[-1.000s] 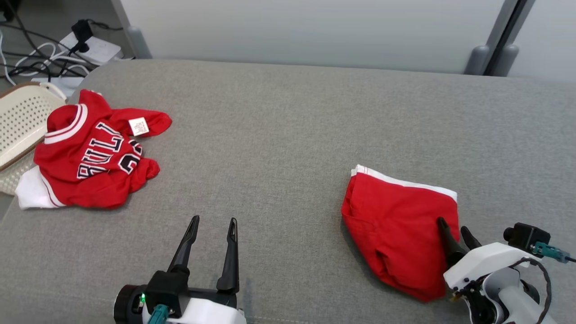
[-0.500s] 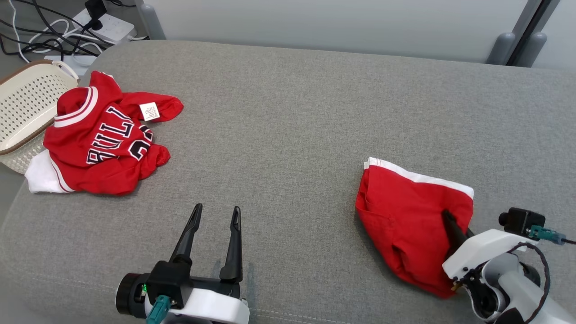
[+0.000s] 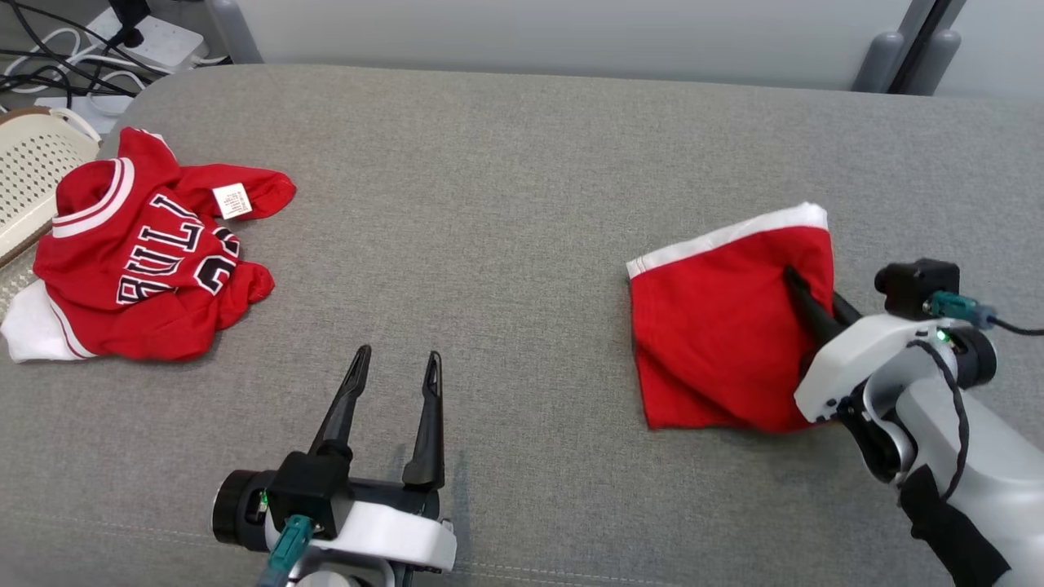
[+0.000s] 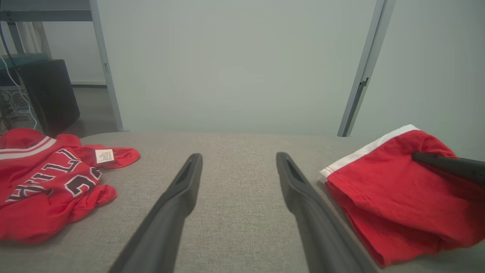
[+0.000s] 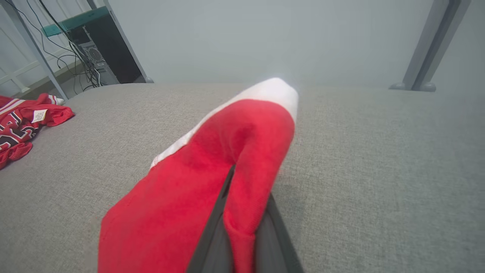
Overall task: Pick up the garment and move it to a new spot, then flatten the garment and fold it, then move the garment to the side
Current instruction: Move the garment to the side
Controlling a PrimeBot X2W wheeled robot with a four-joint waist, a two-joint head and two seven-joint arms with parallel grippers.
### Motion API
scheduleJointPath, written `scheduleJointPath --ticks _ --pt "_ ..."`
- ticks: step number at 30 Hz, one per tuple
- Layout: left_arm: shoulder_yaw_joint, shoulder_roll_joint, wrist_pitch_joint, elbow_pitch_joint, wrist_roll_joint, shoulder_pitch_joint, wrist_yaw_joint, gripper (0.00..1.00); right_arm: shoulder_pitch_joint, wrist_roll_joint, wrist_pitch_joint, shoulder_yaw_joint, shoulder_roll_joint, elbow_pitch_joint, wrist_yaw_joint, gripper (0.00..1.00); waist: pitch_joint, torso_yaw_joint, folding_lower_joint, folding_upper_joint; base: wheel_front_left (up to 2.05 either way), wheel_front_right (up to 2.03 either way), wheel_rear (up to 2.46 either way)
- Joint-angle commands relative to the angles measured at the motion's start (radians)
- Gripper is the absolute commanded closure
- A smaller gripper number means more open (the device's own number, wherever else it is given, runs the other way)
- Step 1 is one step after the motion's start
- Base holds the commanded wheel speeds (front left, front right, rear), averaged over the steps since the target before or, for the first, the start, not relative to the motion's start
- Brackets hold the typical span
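The right claw (image 3: 812, 285) clenched a fold of the red garment (image 3: 710, 334), lying at the right of the grey worktop (image 3: 522, 204); its forearm reached in from lower right. The left claw (image 3: 400, 354) hovered spread, empty.

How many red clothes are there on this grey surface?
2. A crumpled jersey lies at the far left beside a basket; folded shorts sit at the right, pinched by the right tool. None looks hidden.
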Motion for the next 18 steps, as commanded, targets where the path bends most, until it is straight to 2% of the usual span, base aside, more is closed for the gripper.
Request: scheduleJointPath --ticks 1,8,18 --pt "0.027 0.002 -0.006 -0.024 0.012 -0.055 -0.006 0.00 -0.035 -0.021 -0.014 0.015 -0.008 -0.024 0.000 1.00 0.012 -0.010 0.0000 0.0000 0.00 0.00 0.00" --pt "0.016 0.002 -0.006 -0.016 0.024 -0.104 -0.020 0.00 -0.142 -0.064 -0.015 0.061 -0.010 -0.010 0.000 1.00 0.053 -0.049 0.0000 0.0000 0.00 0.00 0.00" --pt "-0.007 0.002 -0.006 0.009 0.060 -0.187 -0.050 0.00 -0.186 -0.062 -0.015 0.039 0.002 -0.026 0.000 1.00 0.110 -0.229 0.0000 0.0000 0.00 0.00 0.00"
